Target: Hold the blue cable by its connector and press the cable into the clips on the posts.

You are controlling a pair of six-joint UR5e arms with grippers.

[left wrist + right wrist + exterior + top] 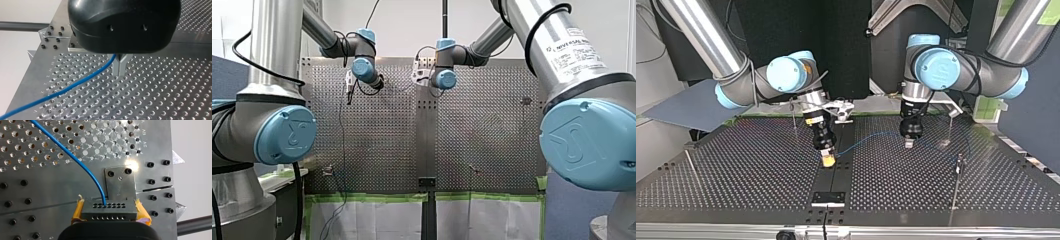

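The perforated table (736,185) lies under both arms. My right gripper (827,159) sits high over mid-table, its yellow pads clamped on the two ends of the grey connector (109,210), and that hold looks square. My left gripper (119,69) is high over the neighbouring plate. Its metal fingers are closed at the tips, and the cable (75,83) runs through the fork just above them. In the top view the cable sags in a shallow arc between the two grippers, then trails on toward the thin post (958,170) at that view's right. I cannot see it seated in any clip.

To do this step well, I judge I should hold the connector fixed and let the left fingers guide the wire, not drag it. I'd take up the slack so the wire runs straight, line it over the clip's mouth, then press straight down. A sideways shove would likely bend the post or twist the wire at the connector
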